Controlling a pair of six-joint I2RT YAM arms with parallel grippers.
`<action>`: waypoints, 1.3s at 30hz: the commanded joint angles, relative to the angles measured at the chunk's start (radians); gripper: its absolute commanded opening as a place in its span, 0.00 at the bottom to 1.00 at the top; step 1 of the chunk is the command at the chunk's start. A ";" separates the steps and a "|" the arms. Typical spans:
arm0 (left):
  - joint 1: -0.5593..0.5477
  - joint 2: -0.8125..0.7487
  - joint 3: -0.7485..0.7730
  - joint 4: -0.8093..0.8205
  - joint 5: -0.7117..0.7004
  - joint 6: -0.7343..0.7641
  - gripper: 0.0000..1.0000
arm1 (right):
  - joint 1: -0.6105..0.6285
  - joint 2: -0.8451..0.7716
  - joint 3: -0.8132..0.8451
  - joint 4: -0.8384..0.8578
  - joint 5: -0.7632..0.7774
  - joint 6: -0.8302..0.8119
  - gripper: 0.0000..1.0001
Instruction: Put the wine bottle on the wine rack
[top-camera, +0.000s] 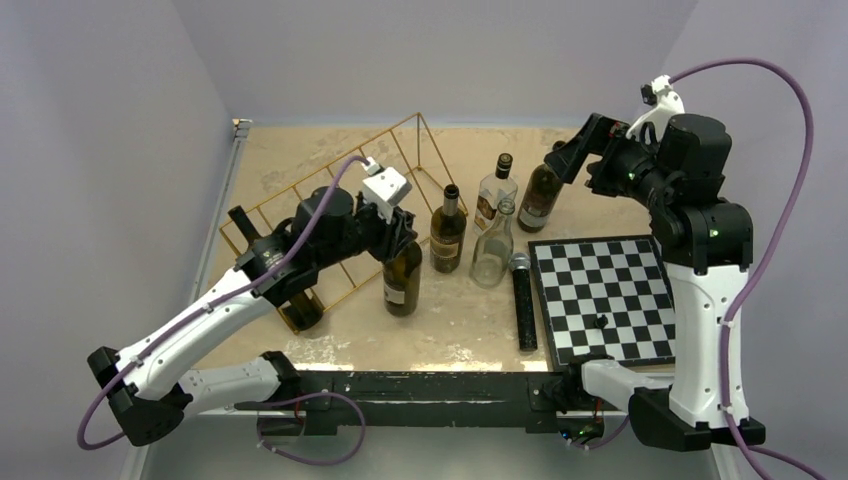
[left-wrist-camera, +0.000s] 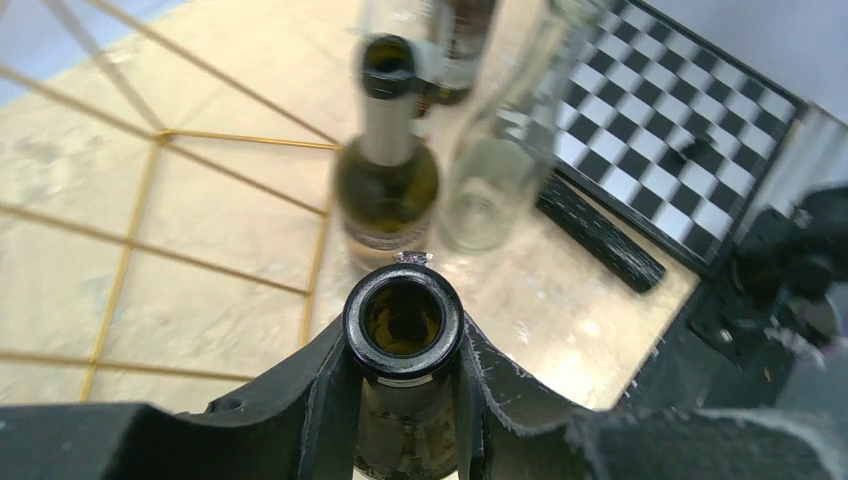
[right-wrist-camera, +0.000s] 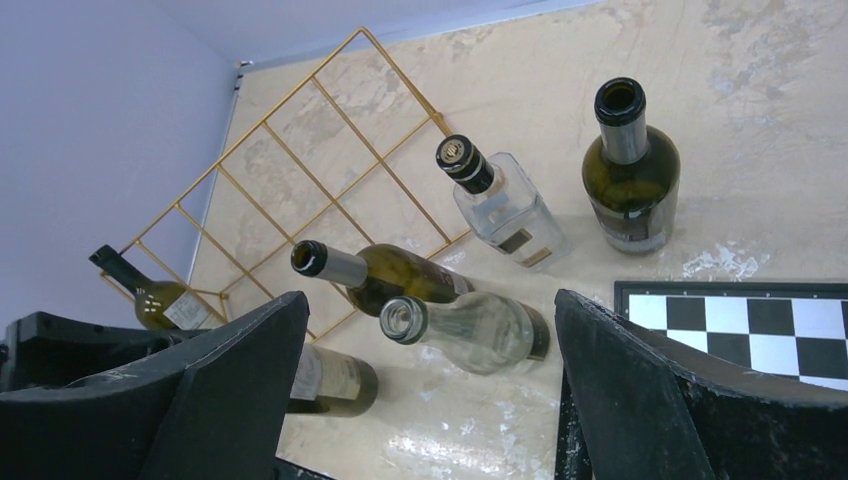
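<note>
My left gripper (top-camera: 398, 238) is shut on the neck of a dark green wine bottle (top-camera: 402, 282). The bottle is upright just off the near right edge of the gold wire wine rack (top-camera: 330, 162). In the left wrist view the fingers (left-wrist-camera: 300, 400) clamp the neck just below the open mouth of the bottle (left-wrist-camera: 403, 318), with the rack's wires (left-wrist-camera: 240, 138) to the left. Another dark bottle (top-camera: 300, 305) lies in the rack's near left slot. My right gripper (top-camera: 578, 145) is open and empty, raised at the back right (right-wrist-camera: 430, 298).
A dark bottle (top-camera: 447, 232), a clear bottle (top-camera: 493, 248), a square clear bottle with a black cap (top-camera: 496, 195) and a dark green bottle (top-camera: 540, 197) stand right of the rack. A black cylinder (top-camera: 523, 300) lies beside a chessboard (top-camera: 610, 290) at the front right.
</note>
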 joint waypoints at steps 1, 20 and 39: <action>0.057 -0.068 0.147 -0.040 -0.207 -0.063 0.00 | 0.000 -0.003 0.056 0.004 -0.002 0.025 0.99; 0.317 -0.116 0.220 -0.320 -0.410 -0.254 0.00 | 0.012 -0.063 0.003 0.211 -0.385 -0.009 0.99; 0.592 -0.089 0.135 -0.324 -0.308 -0.389 0.00 | 0.012 -0.068 -0.022 0.181 -0.322 -0.032 0.99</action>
